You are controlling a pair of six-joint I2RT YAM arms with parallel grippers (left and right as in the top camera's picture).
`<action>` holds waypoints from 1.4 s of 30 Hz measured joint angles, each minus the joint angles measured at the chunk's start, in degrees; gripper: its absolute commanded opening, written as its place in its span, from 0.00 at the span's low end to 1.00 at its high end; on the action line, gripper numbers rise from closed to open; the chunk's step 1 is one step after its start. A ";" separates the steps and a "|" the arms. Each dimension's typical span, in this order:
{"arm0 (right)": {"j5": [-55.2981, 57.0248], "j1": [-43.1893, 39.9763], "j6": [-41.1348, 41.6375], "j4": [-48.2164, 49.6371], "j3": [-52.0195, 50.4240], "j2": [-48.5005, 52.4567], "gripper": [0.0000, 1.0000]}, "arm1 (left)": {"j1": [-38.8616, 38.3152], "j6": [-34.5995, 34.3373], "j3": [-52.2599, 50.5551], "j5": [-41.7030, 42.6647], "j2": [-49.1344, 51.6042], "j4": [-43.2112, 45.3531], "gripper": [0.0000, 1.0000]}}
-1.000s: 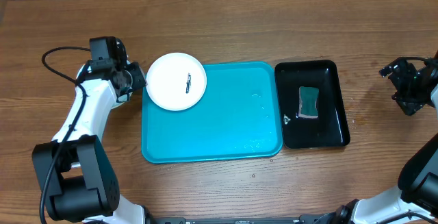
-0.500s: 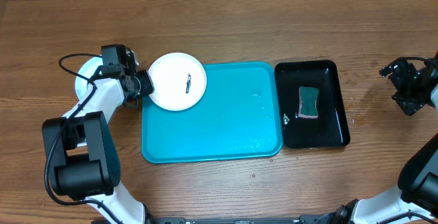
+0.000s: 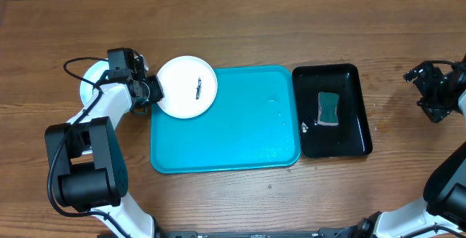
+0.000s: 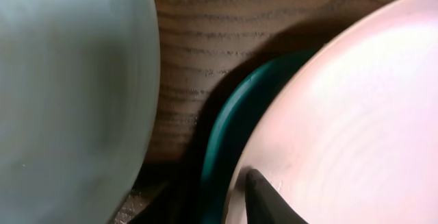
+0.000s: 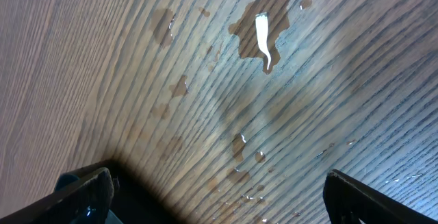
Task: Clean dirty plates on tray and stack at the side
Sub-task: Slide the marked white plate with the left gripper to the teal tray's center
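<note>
A white plate (image 3: 182,92) with a small dark smear (image 3: 197,87) rests over the far left corner of the turquoise tray (image 3: 233,132). My left gripper (image 3: 152,90) is at the plate's left edge, closing on its rim. In the left wrist view one dark finger (image 4: 268,198) lies on the white plate (image 4: 356,107) above the tray's rim (image 4: 229,135). A pale blue plate (image 3: 89,76) lies on the table left of the tray, partly under my left arm; it also fills the left side of the left wrist view (image 4: 68,80). The yellow-green plate is out of view. My right gripper (image 3: 429,92) is open and empty at the far right.
A glossy black tray (image 3: 351,137) holding a green sponge (image 3: 329,108) stands right of the turquoise tray. In the right wrist view the open gripper (image 5: 219,190) hangs above wet wood with water drops (image 5: 263,25).
My left gripper has swung in to the white plate's left edge and is closing on it. The plate has shifted slightly left. The pale blue plate now shows beside the arm. The right arm is still.
</note>
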 measured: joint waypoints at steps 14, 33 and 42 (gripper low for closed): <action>0.00 0.00 0.00 -0.02 0.00 0.00 1.00 | -0.24 -0.02 3.13 -0.26 0.00 -4.04 0.20; 0.02 0.00 0.00 -0.02 0.00 0.00 1.00 | -0.52 0.26 5.33 0.31 -1.31 -6.64 0.04; -0.02 0.00 0.00 -0.02 0.00 0.00 1.00 | -3.17 0.26 5.51 0.46 -2.08 -8.50 0.23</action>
